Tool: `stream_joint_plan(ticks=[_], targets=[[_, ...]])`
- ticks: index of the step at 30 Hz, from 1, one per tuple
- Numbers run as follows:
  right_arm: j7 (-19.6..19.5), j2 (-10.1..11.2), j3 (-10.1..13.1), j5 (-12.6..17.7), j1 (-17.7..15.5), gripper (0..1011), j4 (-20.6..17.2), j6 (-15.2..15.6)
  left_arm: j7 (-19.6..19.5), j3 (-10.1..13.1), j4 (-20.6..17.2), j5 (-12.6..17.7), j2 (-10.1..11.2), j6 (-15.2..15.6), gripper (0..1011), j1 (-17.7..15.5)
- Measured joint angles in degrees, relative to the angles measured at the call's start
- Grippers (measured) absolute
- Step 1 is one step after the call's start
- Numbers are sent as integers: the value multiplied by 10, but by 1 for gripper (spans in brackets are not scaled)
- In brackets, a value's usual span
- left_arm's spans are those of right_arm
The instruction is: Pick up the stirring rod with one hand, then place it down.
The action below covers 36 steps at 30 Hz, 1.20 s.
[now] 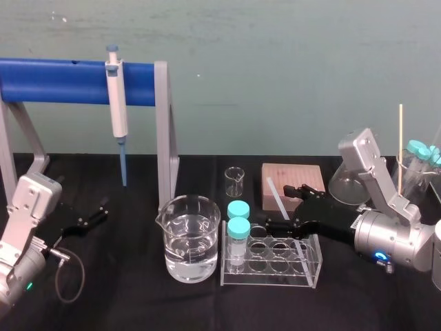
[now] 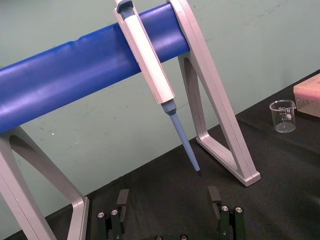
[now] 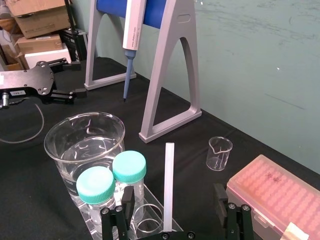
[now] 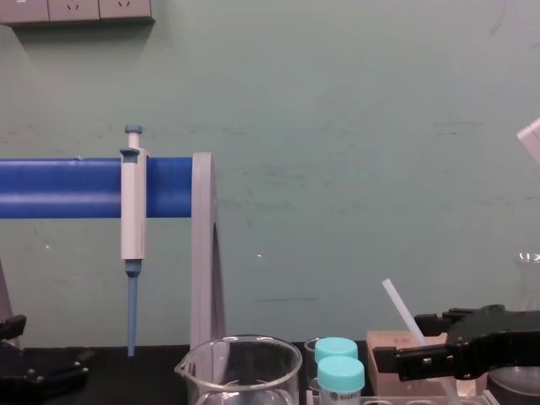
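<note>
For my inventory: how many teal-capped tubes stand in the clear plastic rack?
2. One teal-capped tube stands behind the other at the left end of the clear plastic rack, beside the large glass beaker; none seems hidden.

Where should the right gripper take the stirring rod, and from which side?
Mid-shaft of the stirring rod, just above the test tube rack, from the robot's right: it leans out of the rack, top free, inside the open right gripper. Left gripper idles at left.
</note>
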Motion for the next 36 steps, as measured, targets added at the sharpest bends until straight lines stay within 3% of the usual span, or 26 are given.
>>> stream_joint_plan(ticks=[6,14,16,21,32,36], targets=[[0,0,0,0,0,909,0,0,0,0,0,0,0,0,1000,0],[-1,1,1,1,0,661,-1,0,0,0,0,0,0,0,1000,0],[-1,1,1,1,0,641,-1,0,0,0,0,0,0,0,1000,0],[-1,1,1,2,-1,435,-1,-1,0,0,0,0,0,0,1000,0],[-1,1,1,2,-1,91,-1,-1,0,0,0,0,0,0,1000,0],[-1,1,1,2,-1,67,-1,-1,0,0,0,0,0,0,1000,0]])
